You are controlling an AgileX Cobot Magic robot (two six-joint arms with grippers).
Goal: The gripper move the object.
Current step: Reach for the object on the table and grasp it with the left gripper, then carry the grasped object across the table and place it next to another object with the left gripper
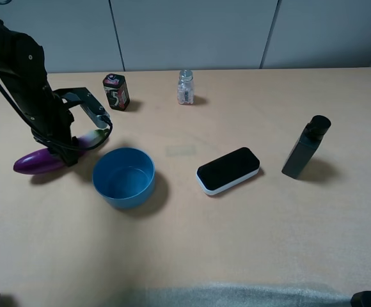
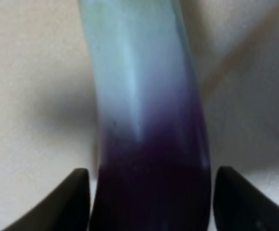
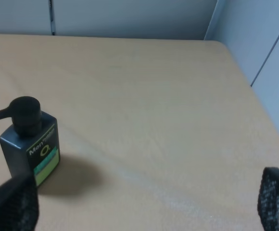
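Tan table (image 1: 249, 249): L claw (image 2: 151, 202) closing on eggplant (image 2: 144, 110).

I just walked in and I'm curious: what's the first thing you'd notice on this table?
The left gripper catches the eye first, closing around a shiny purple eggplant lying at the far left of the high view. Right beside it sits a bright blue bowl with nothing inside. Farther right are a black-and-white eraser and an upright dark pump bottle.
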